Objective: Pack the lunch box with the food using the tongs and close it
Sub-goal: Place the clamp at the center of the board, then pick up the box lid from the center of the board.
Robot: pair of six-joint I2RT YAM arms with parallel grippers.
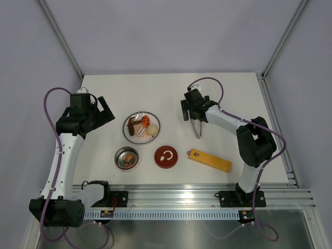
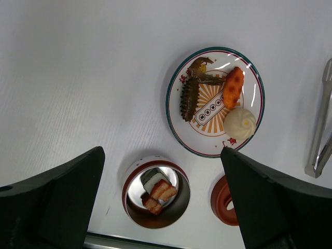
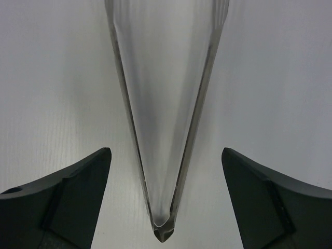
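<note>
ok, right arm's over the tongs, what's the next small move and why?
Probably close the right gripper on the tongs. Its jaws are open and straddle the tongs, which lie untouched on the table. Food remains on the plate, and the box is only partly filled.

No words or numbers that I can read from here. The one clear sign is a white curl mark on the dark-red lid, which lies on the tabletop. The plate has a white centre strip of small dark rings, not legible as text.
</note>
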